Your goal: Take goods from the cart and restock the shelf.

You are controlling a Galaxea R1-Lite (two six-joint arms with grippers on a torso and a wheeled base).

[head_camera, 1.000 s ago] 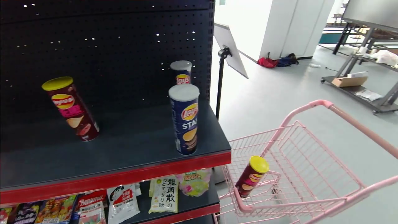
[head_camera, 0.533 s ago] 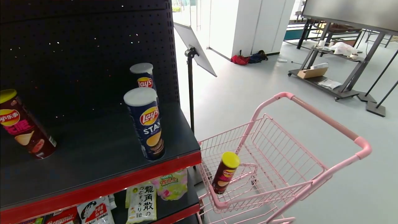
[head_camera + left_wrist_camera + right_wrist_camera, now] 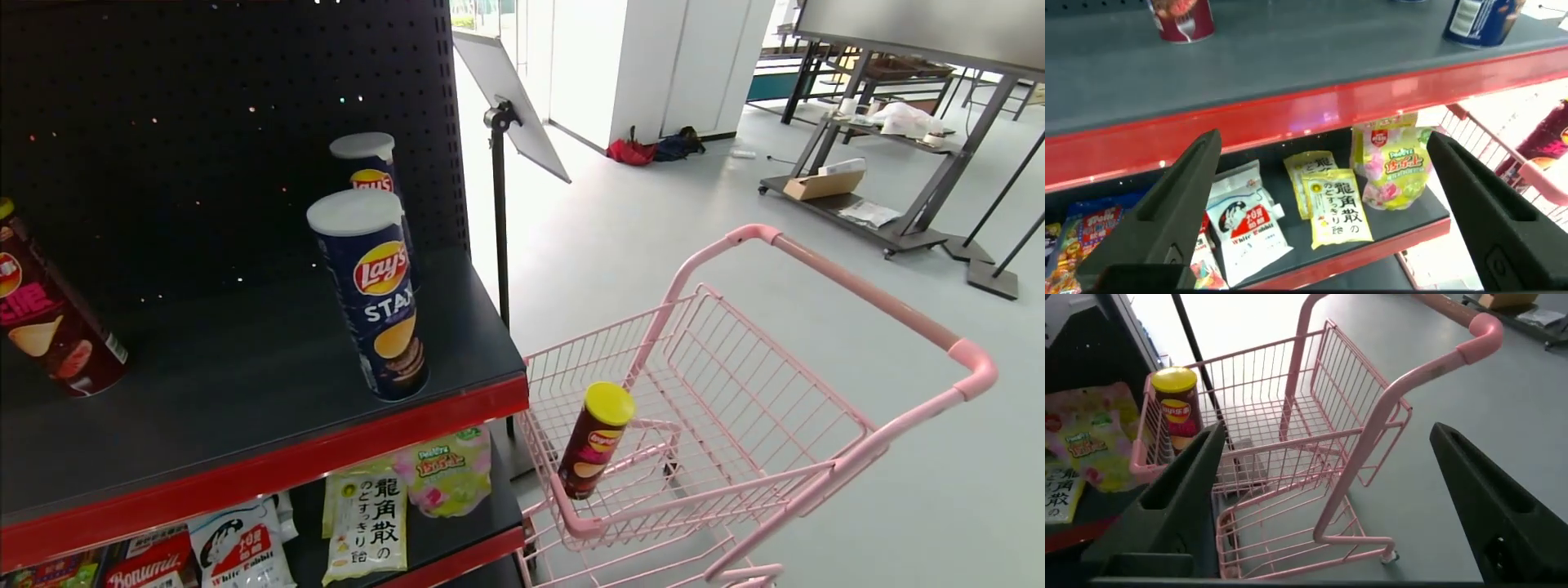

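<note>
Jaws wide on both sides: my left gripper [image 3: 1323, 143] gapes empty facing the shelf [image 3: 1290, 114], my right gripper [image 3: 1325, 433] gapes empty facing the pink cart [image 3: 1478, 336], where the maroon can [image 3: 1176, 408] leans in the corner nearest the shelf.

Ahead of the left gripper [image 3: 1323, 220], the yellow bag [image 3: 1335, 208] carries dark printed characters; the front blue can [image 3: 371, 302] above it bears a round logo over white capitals. Near the right gripper [image 3: 1323, 506], the maroon can [image 3: 1177, 408] shows a logo.
</note>
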